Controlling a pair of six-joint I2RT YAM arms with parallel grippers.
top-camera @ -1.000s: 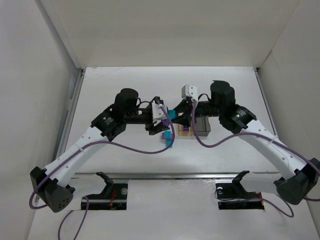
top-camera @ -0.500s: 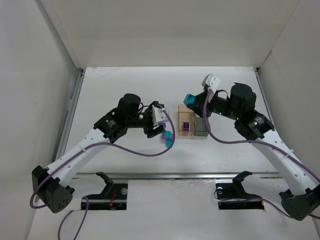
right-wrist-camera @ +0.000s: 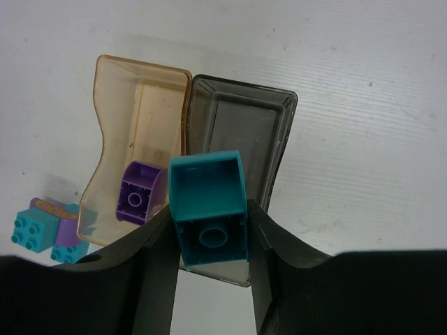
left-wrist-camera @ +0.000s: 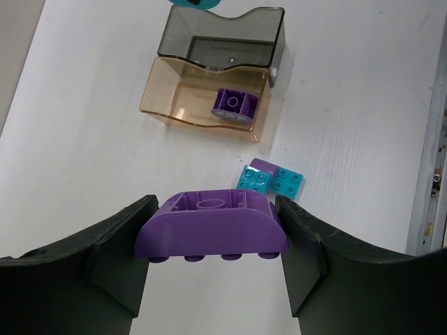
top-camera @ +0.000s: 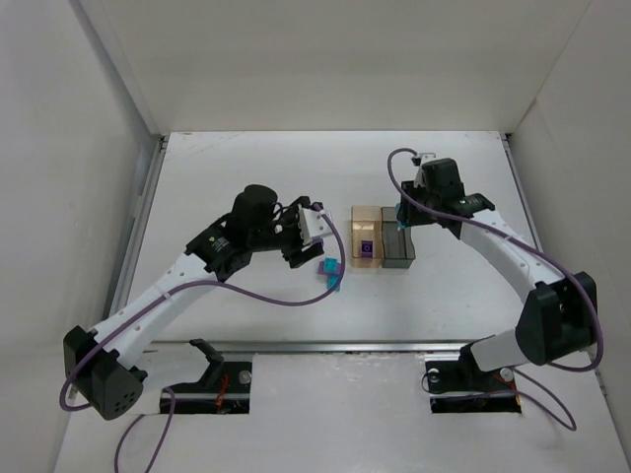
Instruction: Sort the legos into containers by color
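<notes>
So the left end effector [left-wrist-camera: 209, 237] is gripping a long purple lego [left-wrist-camera: 209, 227] mid-desk, its long axis running finger to finger. The amber container [left-wrist-camera: 202, 120] holds a small purple lego [left-wrist-camera: 234, 105]. The grey container [right-wrist-camera: 241, 129] touches its right side, and both lie lengthwise toward the far edge. The right end effector [right-wrist-camera: 209, 234] pinches a teal lego [right-wrist-camera: 207, 199] over the grey one.

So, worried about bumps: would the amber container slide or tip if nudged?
Likely slides: the amber container looks like thin plastic holding one purple brick, so probably light. Tipping seems unlikely: it sits low, flat, beside the grey container.
</notes>
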